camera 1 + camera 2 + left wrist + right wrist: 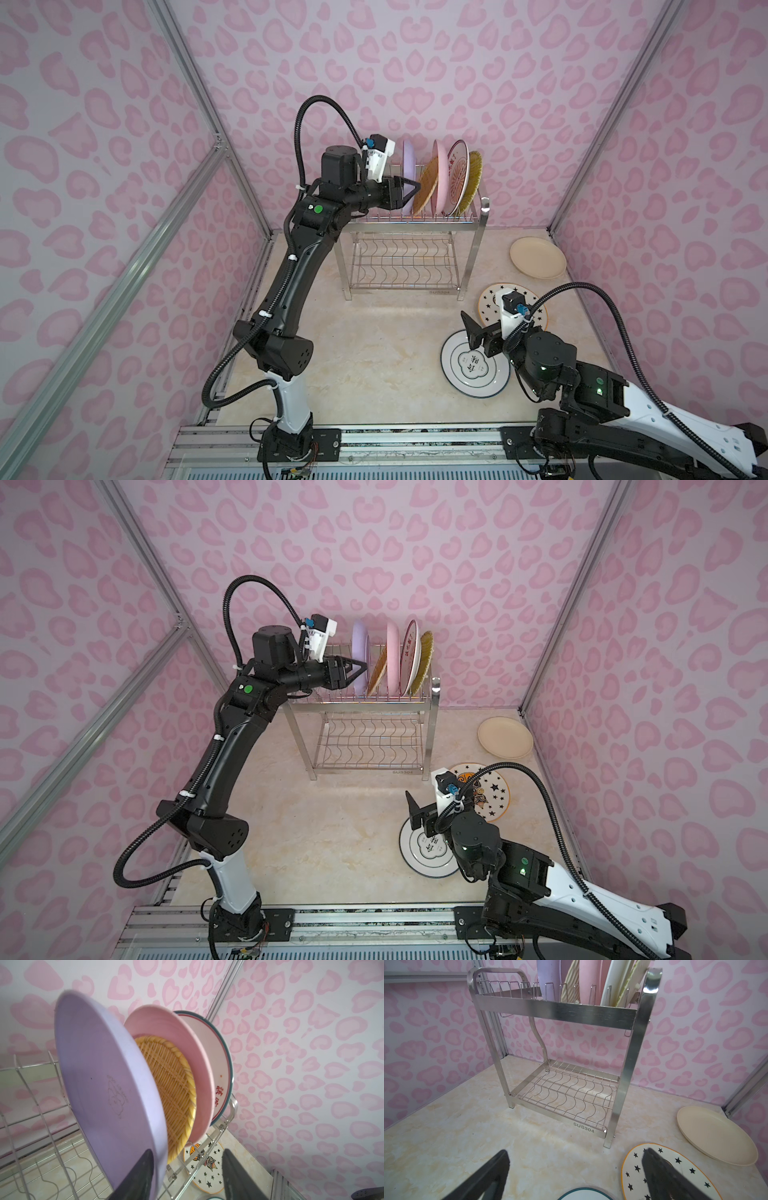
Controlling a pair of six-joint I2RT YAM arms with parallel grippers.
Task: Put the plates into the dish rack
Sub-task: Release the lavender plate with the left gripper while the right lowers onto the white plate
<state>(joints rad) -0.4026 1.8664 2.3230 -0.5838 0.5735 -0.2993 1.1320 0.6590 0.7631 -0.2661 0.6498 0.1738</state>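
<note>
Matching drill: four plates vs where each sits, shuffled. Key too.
1. lilac round plate
2. plain cream round plate
3. orange woven-look round plate
4. white round plate with ring emblem

A. flat on the marbled table, near the back right corner
B. leftmost plate in the top tier of the steel wire dish rack
C. flat on the table, under the right pincer
D. tilted in the rack, between the lilac one and the pink round plate

Pairs: 1-B, 2-A, 3-D, 4-C
</note>
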